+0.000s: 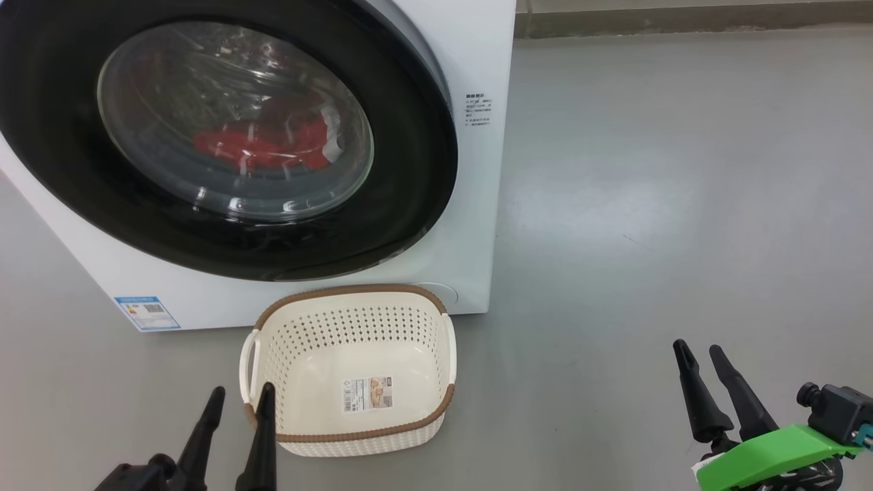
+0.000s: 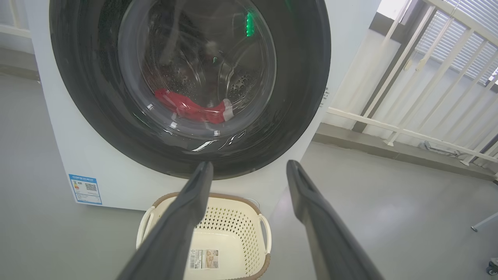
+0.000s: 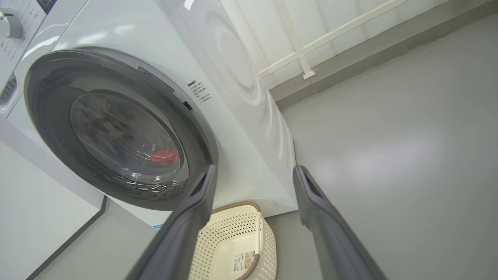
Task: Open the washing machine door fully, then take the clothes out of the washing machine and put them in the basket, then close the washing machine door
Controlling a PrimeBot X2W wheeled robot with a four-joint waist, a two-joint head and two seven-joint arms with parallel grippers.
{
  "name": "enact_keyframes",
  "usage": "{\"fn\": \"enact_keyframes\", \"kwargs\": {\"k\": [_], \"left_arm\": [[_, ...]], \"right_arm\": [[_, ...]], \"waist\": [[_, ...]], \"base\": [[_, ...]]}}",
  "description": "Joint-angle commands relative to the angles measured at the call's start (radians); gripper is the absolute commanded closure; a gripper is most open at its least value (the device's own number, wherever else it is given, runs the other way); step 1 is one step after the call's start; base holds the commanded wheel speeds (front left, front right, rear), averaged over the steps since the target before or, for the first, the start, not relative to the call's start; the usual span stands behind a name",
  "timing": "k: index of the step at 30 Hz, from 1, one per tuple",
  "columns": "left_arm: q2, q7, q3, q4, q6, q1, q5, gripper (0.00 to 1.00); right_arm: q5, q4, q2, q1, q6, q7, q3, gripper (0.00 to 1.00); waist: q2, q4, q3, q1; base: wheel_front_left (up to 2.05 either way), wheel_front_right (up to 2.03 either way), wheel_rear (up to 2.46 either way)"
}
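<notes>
Behind shut black-rimmed round glass door [image 1: 409, 170], red clothes [image 1: 266, 140] lay; cream perforated basket [image 1: 341, 292] empty; left gripper [image 1: 243, 389], right gripper [image 1: 697, 346] spread; all steps undone.

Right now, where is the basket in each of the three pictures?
Head view: basket at bottom centre, before the washer.
Left wrist view: basket at bottom centre, partly behind a dark finger.
Right wrist view: basket at bottom centre, between the fingers.
Shared landmark: the black-rimmed door, just above the basket in every view.
</notes>
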Motion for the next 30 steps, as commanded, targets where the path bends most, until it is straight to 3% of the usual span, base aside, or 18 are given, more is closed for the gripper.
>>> {"fn": "enact_keyframes", "kwargs": {"k": [1, 25, 30], "left_arm": [[0.011, -0.014, 0.021, -0.034, 0.006, -0.017, 0.029, 0.0], [0.014, -0.084, 0.027, -0.033, 0.017, -0.006, 0.237, 0.0], [0.014, -0.084, 0.028, -0.015, 0.016, -0.002, 0.228, 0.0]], "right_arm": [[-0.021, -0.03, -0.023, -0.004, 0.001, -0.017, 0.023, 0.0], [-0.238, -0.061, -0.019, 0.029, 0.001, -0.084, -0.005, 0.0], [-0.24, -0.057, -0.014, 0.036, 0.001, -0.084, -0.018, 0.0]], "waist": [[0.0, 0.0, 0.0, 0.0], [0.0, 0.0, 0.015, -0.0001], [0.0, 0.0, 0.015, -0.0001]], "base": [[0.0, 0.0, 0.0], [0.0, 0.0, 0.0], [0.0, 0.0, 0.0]]}}
